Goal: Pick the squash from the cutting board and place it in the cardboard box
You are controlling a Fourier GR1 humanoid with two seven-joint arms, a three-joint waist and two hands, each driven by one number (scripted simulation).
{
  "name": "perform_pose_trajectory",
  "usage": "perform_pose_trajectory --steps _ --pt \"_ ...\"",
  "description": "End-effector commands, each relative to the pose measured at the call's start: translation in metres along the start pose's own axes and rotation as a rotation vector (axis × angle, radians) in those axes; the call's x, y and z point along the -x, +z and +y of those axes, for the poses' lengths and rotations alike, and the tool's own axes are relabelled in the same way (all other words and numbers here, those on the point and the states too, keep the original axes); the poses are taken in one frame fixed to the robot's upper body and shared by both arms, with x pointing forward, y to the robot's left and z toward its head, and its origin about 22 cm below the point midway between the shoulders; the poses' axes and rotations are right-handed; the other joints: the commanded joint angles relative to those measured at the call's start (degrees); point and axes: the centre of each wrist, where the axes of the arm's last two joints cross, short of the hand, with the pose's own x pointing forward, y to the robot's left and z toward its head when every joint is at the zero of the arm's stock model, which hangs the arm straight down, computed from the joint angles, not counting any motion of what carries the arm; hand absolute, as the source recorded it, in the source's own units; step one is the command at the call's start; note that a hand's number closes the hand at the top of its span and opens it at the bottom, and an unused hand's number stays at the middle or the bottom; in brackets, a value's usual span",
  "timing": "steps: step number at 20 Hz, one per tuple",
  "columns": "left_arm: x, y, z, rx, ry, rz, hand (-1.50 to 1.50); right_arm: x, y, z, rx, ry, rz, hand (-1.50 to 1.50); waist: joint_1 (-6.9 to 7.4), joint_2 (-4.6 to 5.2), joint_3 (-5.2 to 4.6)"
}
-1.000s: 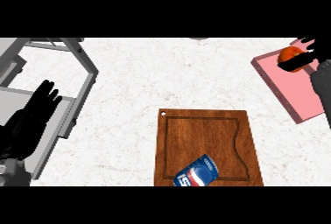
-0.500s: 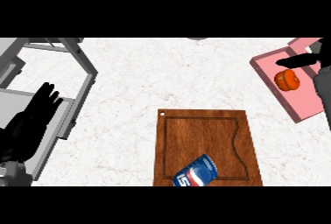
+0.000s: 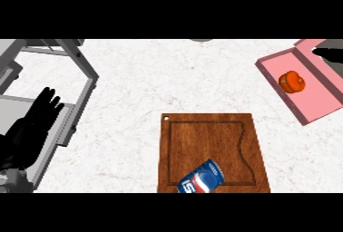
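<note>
Only partly visible, right hand [image 3: 330,50] beside squash [image 3: 292,81].

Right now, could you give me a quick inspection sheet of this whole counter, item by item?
Surface: white speckled counter.
Job's things: orange squash lies inside the pink box at upper right; wooden cutting board sits low in the middle, with no squash on it.
Clutter: a blue, red and white can lies tilted on the board's lower part.
Hands: left hand rests open at the left edge, fingers up; right hand shows only as a dark shape at the upper right edge, its state unclear.
Cables: nothing seen.
Surroundings: grey frame along the left side; small grey object at the top edge.
</note>
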Motion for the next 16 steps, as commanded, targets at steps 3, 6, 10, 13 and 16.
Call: perform_pose_trajectory --steps 3,6,10,13,16 --pt "-0.016 -0.007 0.014 -0.015 -0.005 0.003 0.00 0.034 -0.006 -0.074 0.036 -0.105 0.018 -1.50 -0.55 -0.06 0.00" --pt "-0.009 0.001 0.009 0.005 -0.017 0.007 0.00 0.052 -0.005 -0.109 0.041 -0.118 0.012 -1.50 -0.14 0.01 0.01" --pt "-0.011 0.013 -0.015 -0.007 0.010 -0.001 0.00 0.054 0.001 -0.122 0.006 -0.106 -0.002 -1.50 0.27 0.05 0.01" --pt "-0.008 0.009 0.000 0.024 -0.026 -0.014 0.00 0.072 0.009 -0.143 -0.001 -0.133 -0.013 -1.50 0.15 0.05 0.00" --pt "-0.015 0.006 0.010 0.015 0.001 0.004 0.00 0.069 0.008 -0.152 -0.017 -0.079 -0.004 -1.50 0.39 0.11 0.00"
